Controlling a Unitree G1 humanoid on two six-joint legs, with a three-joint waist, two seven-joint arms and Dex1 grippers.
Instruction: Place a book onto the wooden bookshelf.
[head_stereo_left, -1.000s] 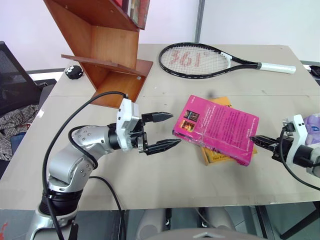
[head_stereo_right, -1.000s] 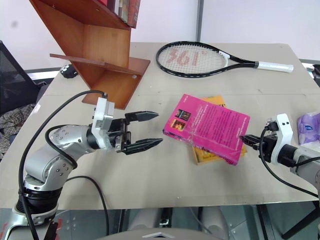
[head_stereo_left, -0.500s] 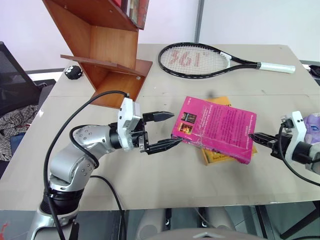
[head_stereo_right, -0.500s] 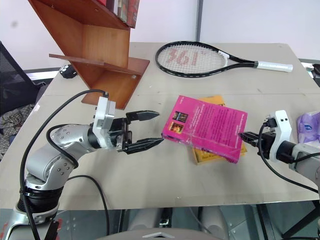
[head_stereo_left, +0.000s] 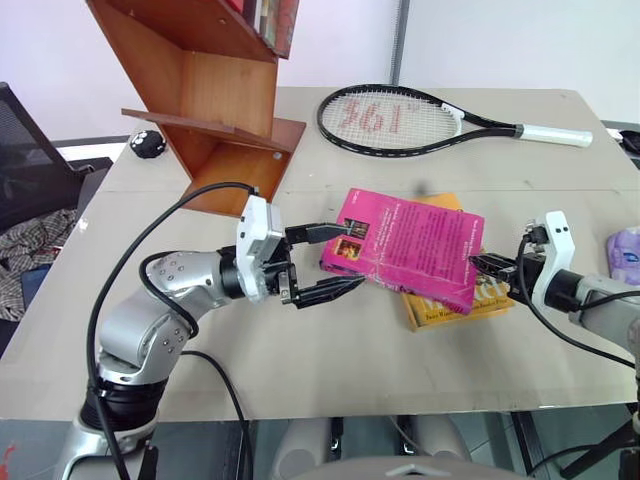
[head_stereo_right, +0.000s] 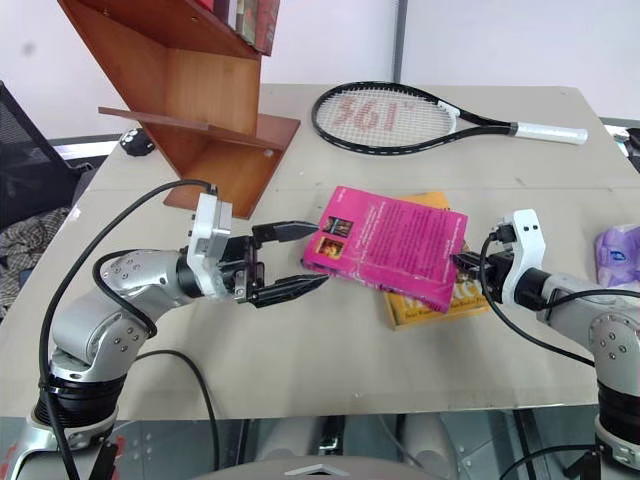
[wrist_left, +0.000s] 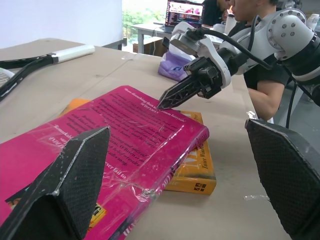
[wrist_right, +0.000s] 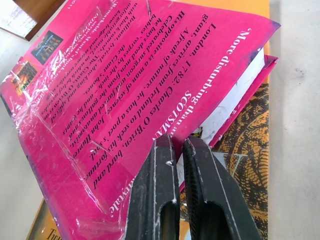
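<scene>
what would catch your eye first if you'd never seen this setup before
The bright pink book in the middle of the table, lying partly on a yellow-orange book, with one end between the left gripper's open fingers and the right gripper's shut fingers against its other end. Behind it lie a black tennis racket and, at the table's far left, the slanted reddish-brown wooden bookshelf.
</scene>
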